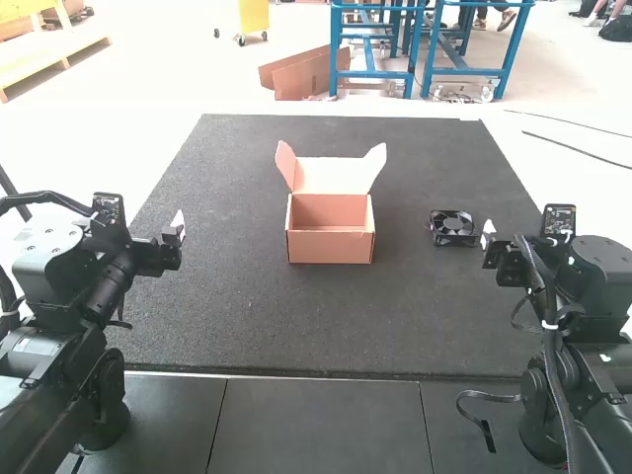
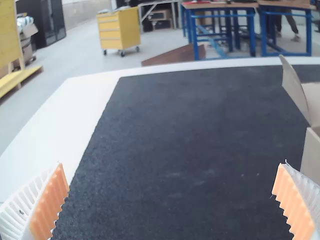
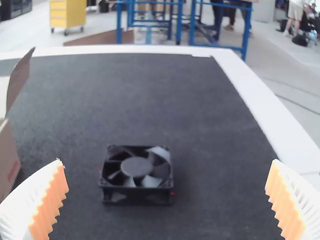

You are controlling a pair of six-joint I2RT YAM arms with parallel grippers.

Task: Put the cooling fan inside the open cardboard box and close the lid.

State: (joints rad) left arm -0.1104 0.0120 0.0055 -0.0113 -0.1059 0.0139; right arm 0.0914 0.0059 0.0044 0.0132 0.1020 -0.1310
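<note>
High view: the cooling fan lies flat on the black mat, off to the right of the cardboard box and clearly apart from it.
Fan vs right gripper: the right gripper hangs just beside the fan, on its right and a touch nearer the camera, not touching it. From the right wrist view the fan sits a little ahead of the fingers, roughly in line with the gap between them, blades facing up.
Right gripper state: spread really wide, orange pads far apart, nothing in its grasp.
Fan vs left gripper: the left gripper is over the left part of the mat, well apart from the box, with the box between it and the fan.
Left gripper state: same deal, fingers wide apart and empty, just mat in front of them.
Box: upright near the middle of the mat, lid standing up at the back with its two side flaps sticking out.
Hard to see: the box's front wall hides most of its floor in the high view. Both wrist views cut the box off at the edge, so you get one flap and a bit of wall. There's a tiny red bit at the fan's edge, can't tell what it is.
</note>
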